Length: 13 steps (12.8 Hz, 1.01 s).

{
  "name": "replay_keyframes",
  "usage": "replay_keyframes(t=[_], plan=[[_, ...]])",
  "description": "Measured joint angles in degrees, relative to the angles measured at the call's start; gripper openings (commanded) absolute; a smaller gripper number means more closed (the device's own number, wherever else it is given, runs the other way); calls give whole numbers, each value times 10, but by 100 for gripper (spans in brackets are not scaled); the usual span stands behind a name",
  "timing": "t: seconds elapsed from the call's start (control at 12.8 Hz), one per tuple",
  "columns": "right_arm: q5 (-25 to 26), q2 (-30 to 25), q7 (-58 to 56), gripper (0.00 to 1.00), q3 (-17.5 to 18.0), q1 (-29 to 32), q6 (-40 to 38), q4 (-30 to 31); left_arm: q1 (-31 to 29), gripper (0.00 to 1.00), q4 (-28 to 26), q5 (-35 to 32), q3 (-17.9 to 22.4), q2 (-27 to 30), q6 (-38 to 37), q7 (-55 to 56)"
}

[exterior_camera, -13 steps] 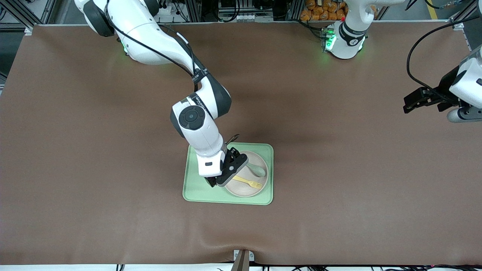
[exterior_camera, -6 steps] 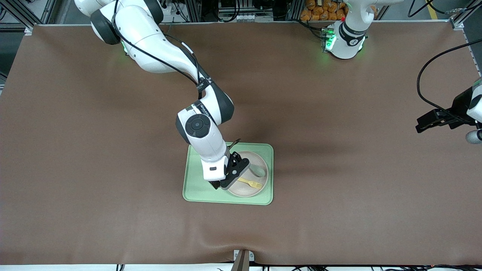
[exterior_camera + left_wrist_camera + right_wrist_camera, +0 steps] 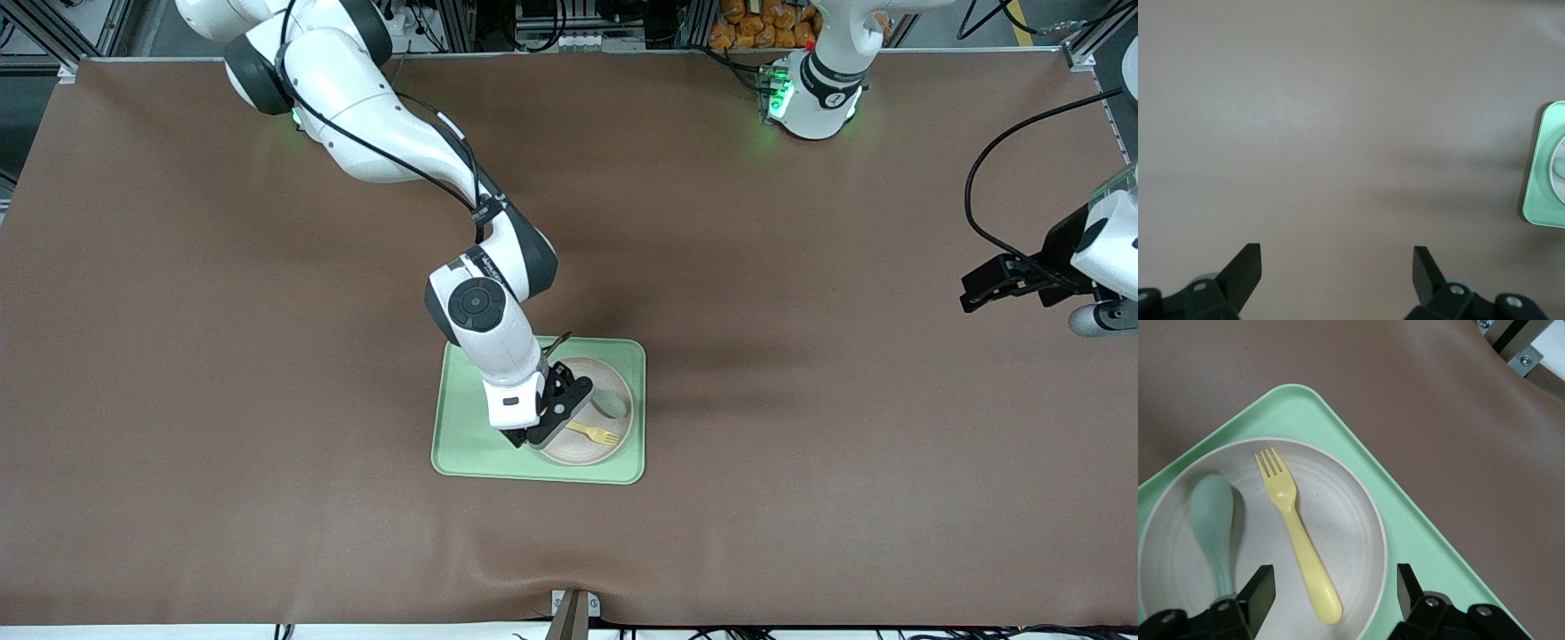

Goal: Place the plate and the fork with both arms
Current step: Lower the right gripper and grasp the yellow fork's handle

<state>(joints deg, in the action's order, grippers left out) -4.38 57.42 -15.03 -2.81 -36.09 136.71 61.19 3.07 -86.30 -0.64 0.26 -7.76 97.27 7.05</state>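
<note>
Starting from the brown table covering (image 3: 267, 373), I see the rectangular light-green tray (image 3: 462, 444) near the middle, and on it the small round pale beige-pink matte plate (image 3: 578, 449) with a low rim. In the plate lie the small pale yellow plastic fork (image 3: 594, 433) and a grey-green spoon (image 3: 613, 404), side by side and apart, the fork nearer the front camera.

My right gripper (image 3: 542, 434) hangs low over the plate, its fingers spread wide on either side of the fork's handle end and holding nothing. The left gripper (image 3: 982, 291) waits over bare table at the left arm's end, also wide open and empty, well apart from the tray.

I judge the fork light, stiff and rather slick, lying flat on a hard plate. I would pinch across the narrow handle near its rounded end, pads low, since it may skid or tip. The plate looks light and rigid; its low rim is the place to grip.

Against half a second ago, the right gripper has come lower and slightly toward the fork, and the left gripper has drifted a little toward the table's middle. Fork, spoon, plate and tray have not moved.
</note>
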Motion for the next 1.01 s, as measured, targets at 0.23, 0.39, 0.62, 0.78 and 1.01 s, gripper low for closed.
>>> replay_keyframes(t=[0.23,0.39,0.62,0.78,1.01], plan=[[0,17,0,66,0,-4,10,-4,-1,100,0,0,1,0,0,0],[0,18,0,64,0,-7,10,-7,-1,100,0,0,1,0,0,0],[0,18,0,64,0,-8,10,-9,-1,100,0,0,1,0,0,0],[0,21,0,64,0,-8,10,-9,-1,100,0,0,1,0,0,0],[0,29,0,61,0,-11,17,-9,-2,100,0,0,1,0,0,0]])
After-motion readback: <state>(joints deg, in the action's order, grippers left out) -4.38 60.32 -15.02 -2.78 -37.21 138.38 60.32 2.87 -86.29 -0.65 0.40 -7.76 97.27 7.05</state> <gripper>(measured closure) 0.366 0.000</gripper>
